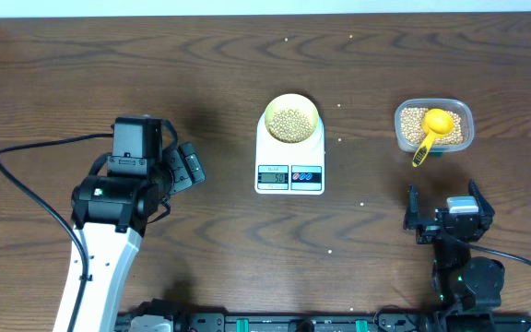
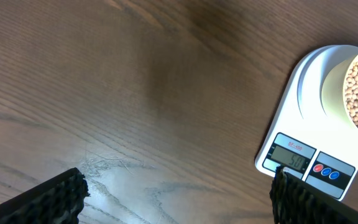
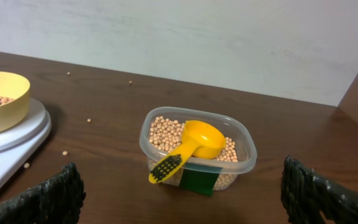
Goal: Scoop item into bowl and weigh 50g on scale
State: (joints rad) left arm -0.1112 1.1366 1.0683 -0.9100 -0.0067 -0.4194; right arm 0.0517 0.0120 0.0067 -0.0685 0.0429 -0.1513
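Note:
The pale-yellow bowl (image 1: 266, 117) stands on the white scale (image 1: 267, 155) at the table's middle, with a layer of tan beans (image 1: 291, 122) in it. The scale's display (image 2: 291, 162) is lit. More beans (image 3: 166, 132) fill a clear container (image 1: 468, 115) to the right, and a yellow scoop (image 1: 434, 127) lies in it, handle towards the front. My left gripper (image 1: 190, 166) hangs open to the left of the scale, over bare wood, holding nothing. Open and likewise holding nothing, my right gripper (image 1: 447, 205) sits in front of the container (image 3: 247, 155).
A few stray beans (image 1: 339, 104) lie on the dark wood round the scale and container. A black cable (image 1: 26, 152) loops at the left. The table's far edge meets a pale wall (image 3: 229, 37).

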